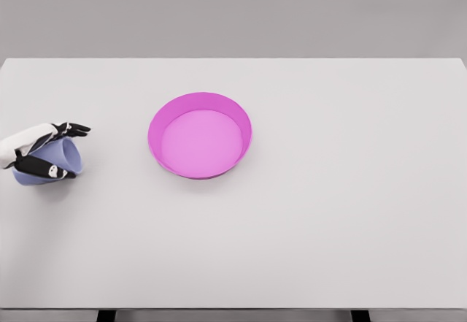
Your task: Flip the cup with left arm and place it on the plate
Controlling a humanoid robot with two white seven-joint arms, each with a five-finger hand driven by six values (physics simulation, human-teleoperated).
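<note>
Left hand (40,150) fingers (73,128) clasped round blue cup (55,165), at counter (328,212) 9 o'clock edge, well apart from pink plate (200,135). Risk judged: slippage mid-flip; tipping on plate's raised rim.

the left hand (40,150) is reaching in from the left edge, fingers (73,128) curling around a cup (62,163).

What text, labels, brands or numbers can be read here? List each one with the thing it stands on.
None: no words, numbers or signs show anywhere in the head view.
The pale blue plastic cup in the left hand is plain.
The round magenta plate is unmarked.
The white table bears no print.
</note>
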